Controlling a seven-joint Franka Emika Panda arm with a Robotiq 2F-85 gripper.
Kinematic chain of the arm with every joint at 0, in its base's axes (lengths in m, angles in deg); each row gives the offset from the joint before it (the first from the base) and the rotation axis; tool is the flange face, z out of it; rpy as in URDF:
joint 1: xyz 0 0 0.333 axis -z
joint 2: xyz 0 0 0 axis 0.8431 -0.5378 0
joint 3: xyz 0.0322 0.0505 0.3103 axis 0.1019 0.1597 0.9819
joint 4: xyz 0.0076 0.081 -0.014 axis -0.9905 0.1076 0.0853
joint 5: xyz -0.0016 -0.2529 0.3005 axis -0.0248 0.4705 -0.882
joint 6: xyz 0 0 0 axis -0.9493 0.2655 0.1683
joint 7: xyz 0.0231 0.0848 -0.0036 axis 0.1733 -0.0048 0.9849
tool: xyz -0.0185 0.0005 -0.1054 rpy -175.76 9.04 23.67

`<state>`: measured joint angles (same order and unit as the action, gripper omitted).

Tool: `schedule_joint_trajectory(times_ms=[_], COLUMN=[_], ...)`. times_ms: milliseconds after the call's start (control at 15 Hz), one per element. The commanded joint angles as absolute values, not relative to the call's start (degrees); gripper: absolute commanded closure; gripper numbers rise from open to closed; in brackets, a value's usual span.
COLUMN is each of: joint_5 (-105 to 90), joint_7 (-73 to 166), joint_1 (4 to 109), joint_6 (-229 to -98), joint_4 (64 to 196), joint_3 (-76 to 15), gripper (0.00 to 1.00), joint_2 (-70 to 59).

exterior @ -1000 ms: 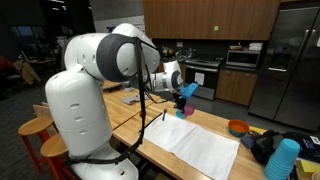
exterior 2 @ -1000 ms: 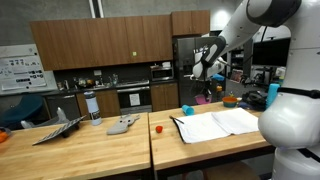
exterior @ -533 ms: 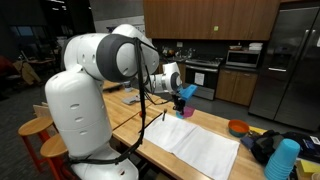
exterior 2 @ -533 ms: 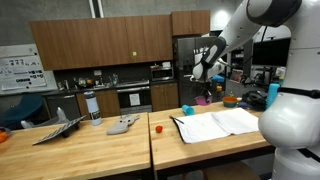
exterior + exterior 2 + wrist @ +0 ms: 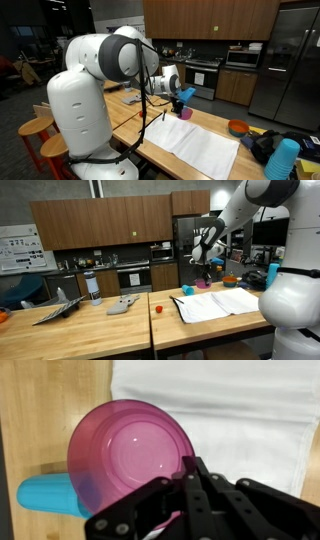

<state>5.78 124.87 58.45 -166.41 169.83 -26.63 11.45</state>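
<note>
Pincer: gripper (image 5: 196, 468) is shut tight – tips sit right at the rim of the pink cup (image 5: 125, 455) and pinch it
Pink cup: mouth up, held up above the wood table (image 5: 40, 400), partly over the white cloth (image 5: 240, 410)
Blue cup (image 5: 45, 495): just beside the pink one, partly hidden by it
Risk: a bump from the held pink cup could knock the blue one – it may roll

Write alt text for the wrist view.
Top-down look into an empty pink plastic cup, with the shut gripper reaching in from below to hold its rim. A light blue cup sits beside it on the wooden table, and a white cloth covers the right side.
</note>
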Motion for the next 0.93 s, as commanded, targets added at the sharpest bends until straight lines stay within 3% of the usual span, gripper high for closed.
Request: schedule_joint_trajectory(times_ms=[0, 867], joint_5=[2.69, 9.70], joint_7=[124.85, 125.58], joint_1=[57.23, 55.99], joint_6=[-165.96, -166.91], joint_4=[172.66, 183.86], joint_3=[-25.98, -24.95], gripper=[0.99, 0.99], joint_2=[11.85, 18.07])
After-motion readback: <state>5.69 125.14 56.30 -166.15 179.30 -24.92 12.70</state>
